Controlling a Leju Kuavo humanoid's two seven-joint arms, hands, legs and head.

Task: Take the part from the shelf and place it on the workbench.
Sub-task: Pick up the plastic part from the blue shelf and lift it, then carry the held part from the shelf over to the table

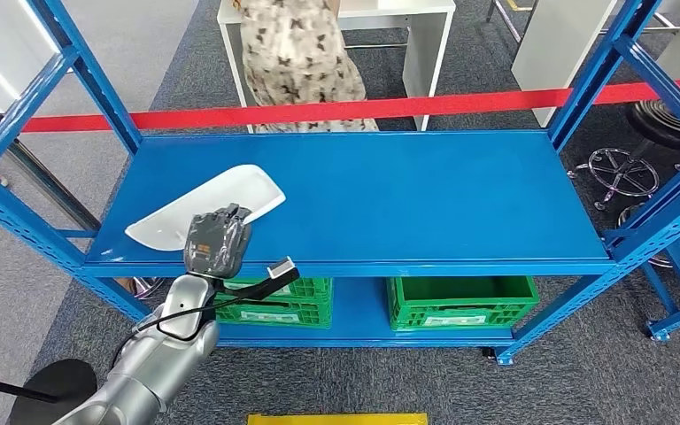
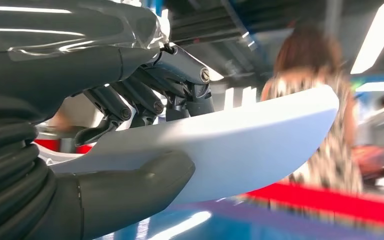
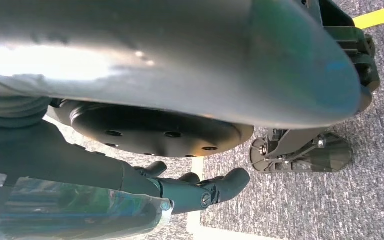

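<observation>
On the blue metal shelf (image 1: 425, 190), my left hand (image 1: 215, 239) clasps the long white moulded plastic part (image 1: 208, 206) at its near edge; next I'd judge lifting it clear toward the workbench.

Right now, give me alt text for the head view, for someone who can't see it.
The robot's left hand reaches onto a blue shelf at the near edge of a white, tray-like part. Green crates sit on the level below, and a person stands behind a red tape barrier.

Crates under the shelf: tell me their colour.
Green crates, clearest in the head view.
</observation>
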